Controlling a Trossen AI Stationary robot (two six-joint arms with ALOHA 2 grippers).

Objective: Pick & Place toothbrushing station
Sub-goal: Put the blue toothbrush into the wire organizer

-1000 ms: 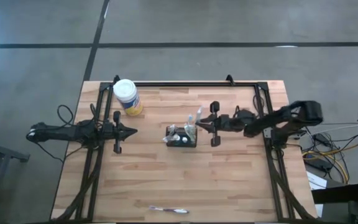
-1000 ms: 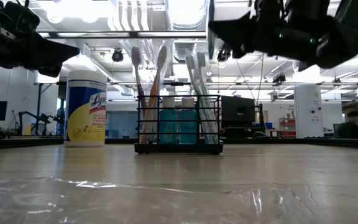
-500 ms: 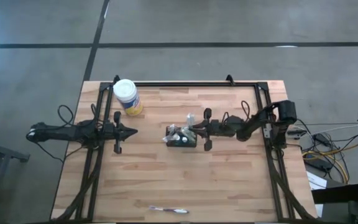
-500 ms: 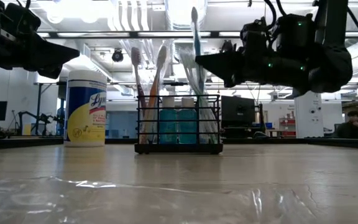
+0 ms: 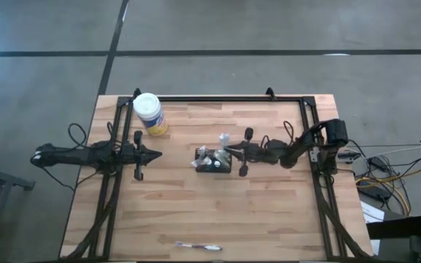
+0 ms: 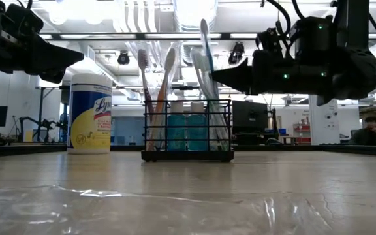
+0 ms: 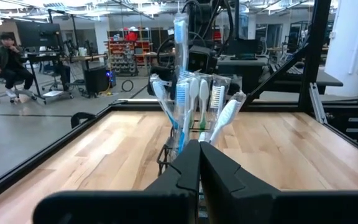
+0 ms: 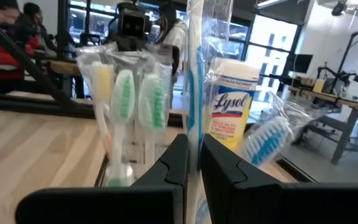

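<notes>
The black wire-mesh caddy [image 5: 214, 161] stands on its base at the table's middle and also shows in the low view [image 6: 188, 134]. It holds several wrapped toothbrushes and two blue bottles. My right gripper [image 5: 228, 151] is just right of the caddy, above its rim [image 6: 215, 70]. It is shut on an upright toothbrush in clear wrap [image 6: 204, 39]. My left gripper [image 5: 158, 154] is shut and empty, left of the caddy and above the table; its wrist view looks at the caddy's brushes [image 7: 188, 99]. My right gripper pinches the wrapped toothbrush's handle [image 8: 194, 121] between its two fingers, below the bristle head. The fingers come level from the table's right side and lie across the brush. The brush stands upright and its lower end reaches down among the brushes in the caddy.
A yellow Lysol tub with a white lid [image 5: 149, 113] stands at the far left. A loose toothbrush [image 5: 198, 246] lies near the table's near edge. Black frame rails [image 5: 210, 98] run along the far, left and right sides.
My right gripper has gone toward the table's left and down to the caddy, still shut on the upright toothbrush. The brush now stands lower, over the caddy's right part, with its lower end among the other brushes.
</notes>
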